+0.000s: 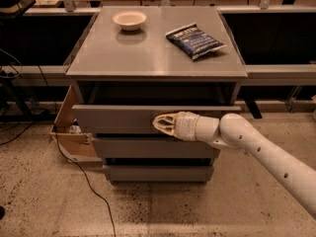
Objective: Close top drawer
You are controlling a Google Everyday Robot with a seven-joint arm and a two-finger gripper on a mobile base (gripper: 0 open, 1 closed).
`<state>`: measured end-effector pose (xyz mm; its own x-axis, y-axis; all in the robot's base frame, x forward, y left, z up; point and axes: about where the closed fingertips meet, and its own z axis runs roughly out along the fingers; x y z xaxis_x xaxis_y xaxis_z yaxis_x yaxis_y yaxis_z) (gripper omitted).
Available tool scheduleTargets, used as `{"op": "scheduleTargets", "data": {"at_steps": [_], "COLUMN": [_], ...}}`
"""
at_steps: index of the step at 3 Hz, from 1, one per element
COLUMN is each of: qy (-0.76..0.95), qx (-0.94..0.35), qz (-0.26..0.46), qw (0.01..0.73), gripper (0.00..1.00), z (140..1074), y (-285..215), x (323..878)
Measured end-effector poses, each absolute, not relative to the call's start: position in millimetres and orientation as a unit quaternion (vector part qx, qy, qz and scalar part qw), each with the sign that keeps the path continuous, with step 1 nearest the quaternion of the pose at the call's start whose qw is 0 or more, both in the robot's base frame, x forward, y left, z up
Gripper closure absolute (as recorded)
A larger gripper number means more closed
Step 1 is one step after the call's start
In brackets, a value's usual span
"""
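The top drawer (116, 119) is the wide grey front under the cabinet top (153, 53). It stands well out from the cabinet, with a dark gap above it. My gripper (159, 123) is at the middle of the drawer front, its fingers drawn together with the tips touching the panel. My white arm (256, 147) comes in from the lower right.
A white bowl (129, 19) and a dark blue chip bag (195, 40) lie on the cabinet top. Two shorter drawer fronts (148, 148) sit below. A cardboard box (69, 132) stands at the cabinet's left, and a cable (84, 179) runs over the floor.
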<state>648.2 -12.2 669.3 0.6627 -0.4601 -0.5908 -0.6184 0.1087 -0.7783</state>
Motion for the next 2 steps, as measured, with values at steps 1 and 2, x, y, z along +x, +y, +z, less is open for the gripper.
{"op": "scheduleTargets", "data": {"at_steps": [1, 2], "qy": [0.406, 0.41], "qx": [-0.665, -0.652], "qz": [0.063, 0.053], "qw": [0.624, 0.635], "gripper": [1.0, 1.0], "z": [669.3, 667.7], "y": [-12.1, -2.9], "x": [648.2, 655.3]}}
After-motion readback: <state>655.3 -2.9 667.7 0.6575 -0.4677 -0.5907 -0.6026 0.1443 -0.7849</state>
